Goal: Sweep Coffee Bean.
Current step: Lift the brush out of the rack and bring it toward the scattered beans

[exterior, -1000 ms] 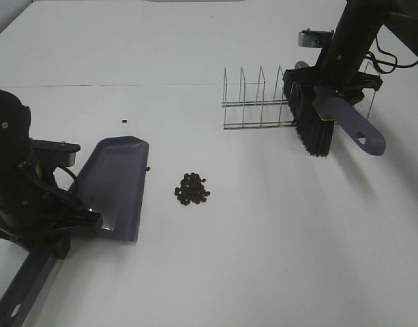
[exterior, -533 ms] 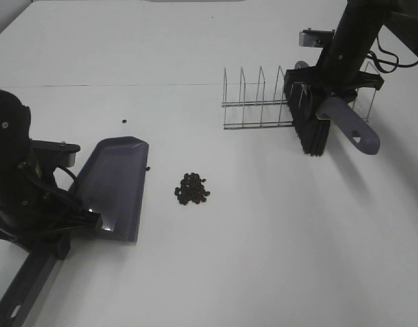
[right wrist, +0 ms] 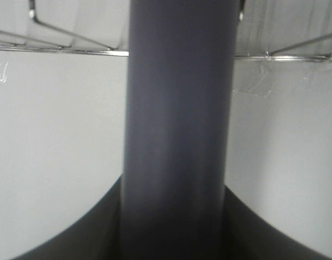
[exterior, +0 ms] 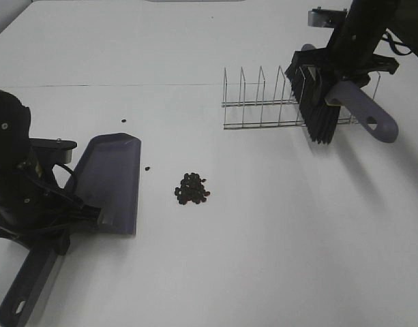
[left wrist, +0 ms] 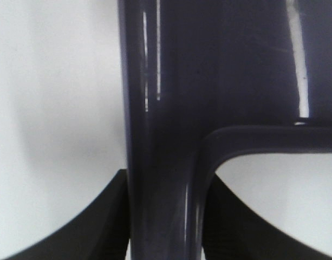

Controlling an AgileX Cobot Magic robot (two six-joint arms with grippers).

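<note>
The coffee beans (exterior: 192, 189) lie in a small dark pile on the white table, with one stray bean (exterior: 147, 169) nearer the dustpan and another (exterior: 123, 121) farther back. The purple-grey dustpan (exterior: 110, 180) rests left of the pile. My left gripper (exterior: 58, 228) is shut on its handle (left wrist: 166, 135). My right gripper (exterior: 346, 68) is shut on the grey handle (right wrist: 176, 135) of a black-bristled brush (exterior: 318, 112). It holds the brush in the air at the wire rack, far right of the beans.
A wire rack (exterior: 260, 102) stands at the back right, partly behind the brush; its wires also show in the right wrist view (right wrist: 73, 49). The dustpan's long handle end (exterior: 21, 300) reaches toward the front left edge.
My right gripper has lifted the brush up and to the right. The dustpan has shifted slightly left and turned, so the stray bean now lies apart from its edge.
</note>
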